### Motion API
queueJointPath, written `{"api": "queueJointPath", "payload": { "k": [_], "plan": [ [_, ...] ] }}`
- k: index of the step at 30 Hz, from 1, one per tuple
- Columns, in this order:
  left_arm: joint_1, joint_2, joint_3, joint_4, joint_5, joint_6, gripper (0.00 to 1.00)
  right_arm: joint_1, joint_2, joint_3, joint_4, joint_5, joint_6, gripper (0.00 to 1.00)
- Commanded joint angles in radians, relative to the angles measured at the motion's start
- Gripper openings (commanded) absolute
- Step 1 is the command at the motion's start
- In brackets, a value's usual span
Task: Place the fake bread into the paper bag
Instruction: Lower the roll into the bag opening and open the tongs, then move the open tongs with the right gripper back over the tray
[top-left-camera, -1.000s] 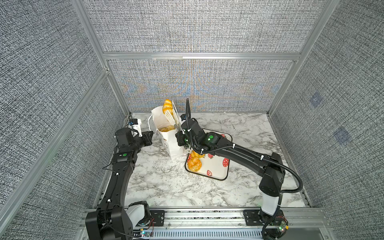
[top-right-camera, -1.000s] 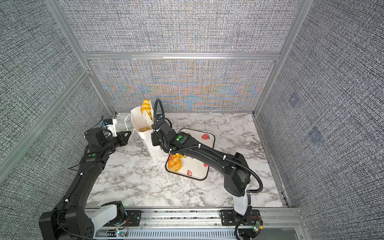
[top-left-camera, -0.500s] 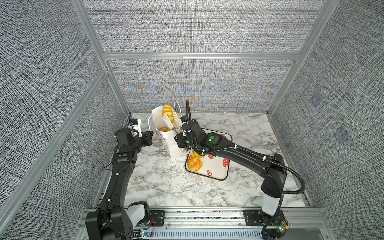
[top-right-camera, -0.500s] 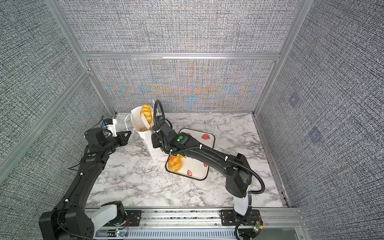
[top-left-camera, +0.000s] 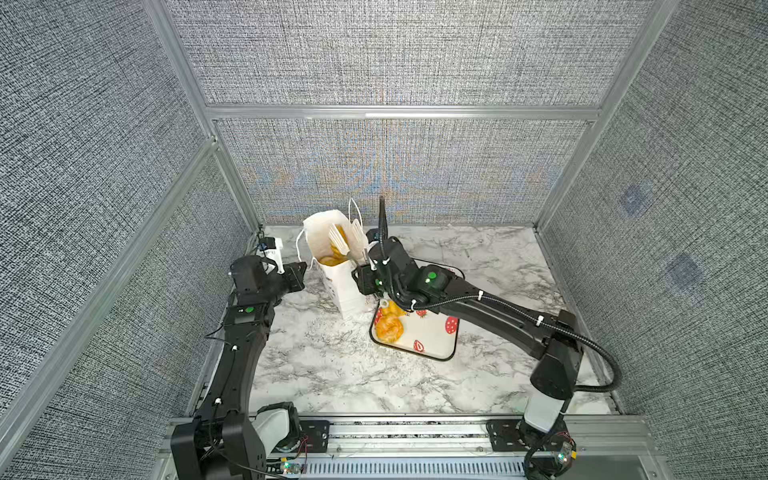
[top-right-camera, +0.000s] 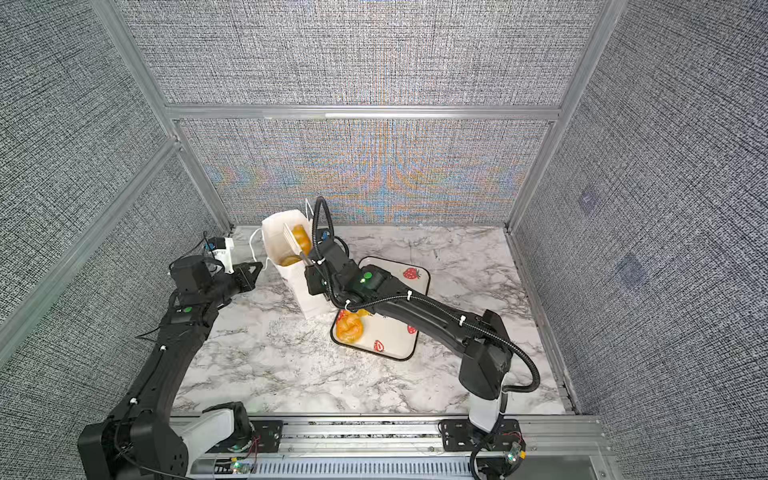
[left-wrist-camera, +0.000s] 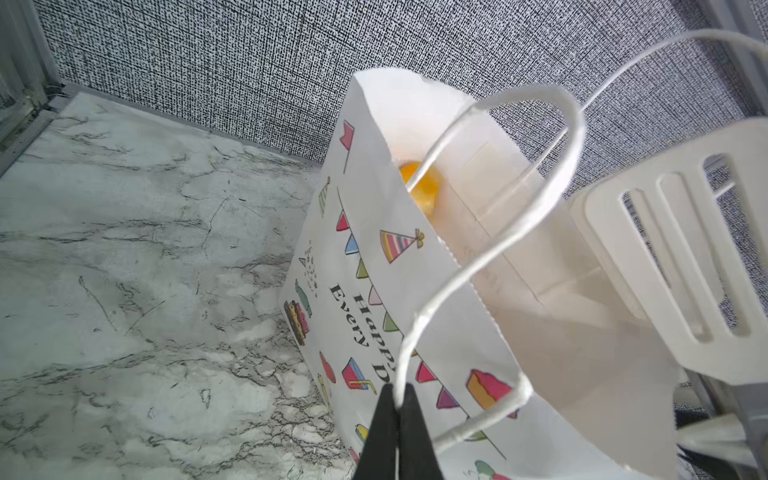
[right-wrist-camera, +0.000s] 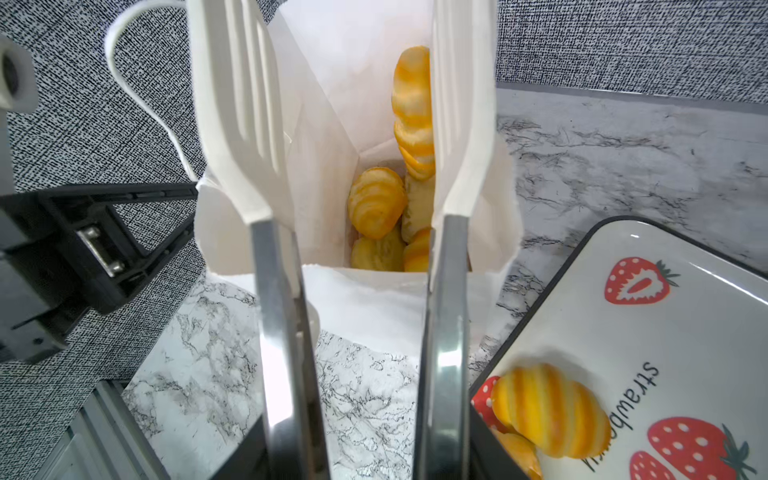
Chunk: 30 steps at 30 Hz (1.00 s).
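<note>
Paper bag (top-left-camera: 341, 289) rim open, right jaws parted above it, tray (top-left-camera: 432, 341) beside.

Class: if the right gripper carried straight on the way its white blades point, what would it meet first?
The right gripper points into the paper bag. It would probably meet the striped croissant beside one blade first, then the fake bread piled below; depth is unclear.
</note>
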Motion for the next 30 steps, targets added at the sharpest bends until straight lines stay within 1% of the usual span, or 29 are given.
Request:
{"api": "queueJointPath", "payload": {
  "k": [1, 22, 30],
  "plan": [
    [0.0, 0.0, -0.002, 0.016, 0.006, 0.0, 0.0, 0.003, -0.027, -0.011, 0.035, 0.029, -0.002, 0.48],
    [0.0, 0.0, -0.003, 0.014, 0.001, 0.001, 0.0, 0.025, -0.182, -0.13, 0.091, 0.099, -0.02, 0.49],
    [0.0, -0.003, -0.003, 0.015, 0.001, 0.003, 0.0, 0.028, -0.266, -0.203, 0.135, 0.135, -0.03, 0.48]
  ]
}}
